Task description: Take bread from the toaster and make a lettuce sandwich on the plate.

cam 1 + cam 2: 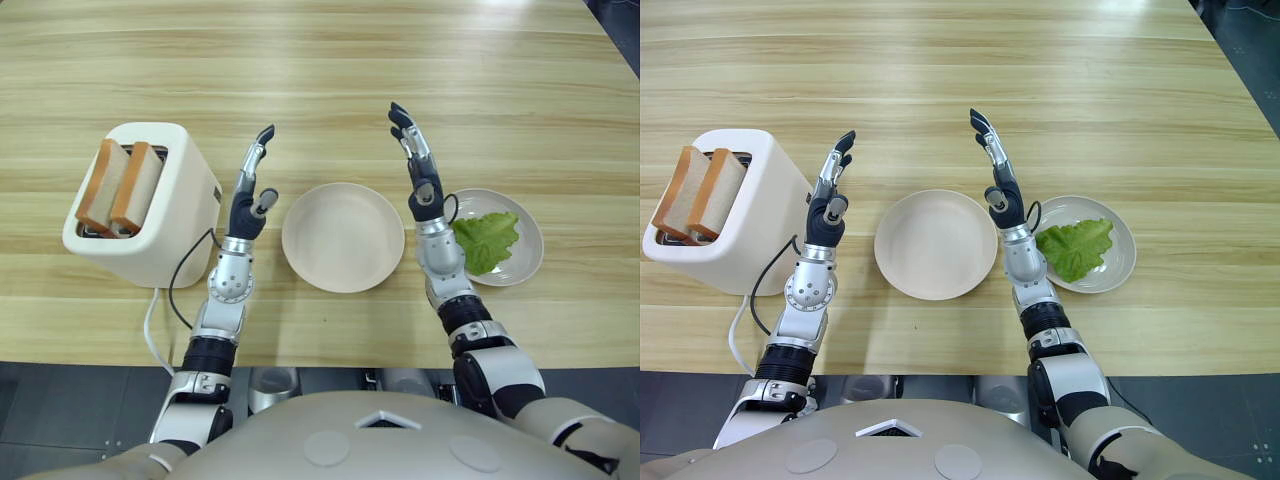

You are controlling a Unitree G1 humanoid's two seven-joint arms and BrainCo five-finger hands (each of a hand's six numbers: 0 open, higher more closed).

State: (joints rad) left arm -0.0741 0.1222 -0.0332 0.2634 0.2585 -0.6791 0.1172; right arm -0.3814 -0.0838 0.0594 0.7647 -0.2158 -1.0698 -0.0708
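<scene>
On the left of the counter [320, 70], two bread slices [120, 187] stand side by side in the slots of a cream toaster [175, 235], tops well clear of the housing. At centre sits an empty plate [343, 240]; a lettuce leaf [487, 240] lies on a smaller plate [528, 262] to its right. The left robot hand [250, 200] is between toaster and empty plate, fingers stretched out, holding nothing; the right robot hand [418, 175] is between the two plates, likewise spread and empty. Risks, as judged: the slices sit close together, so a grab for one may pinch or drag both; soft bread may crush; a sideways pull could tip or slide the toaster. The power cord [178, 290] loops just beside the left forearm, a snag hazard. The right wrist is near both plate rims and may nudge them. The limp leaf may slip. No brand, label or writing is legible.
</scene>
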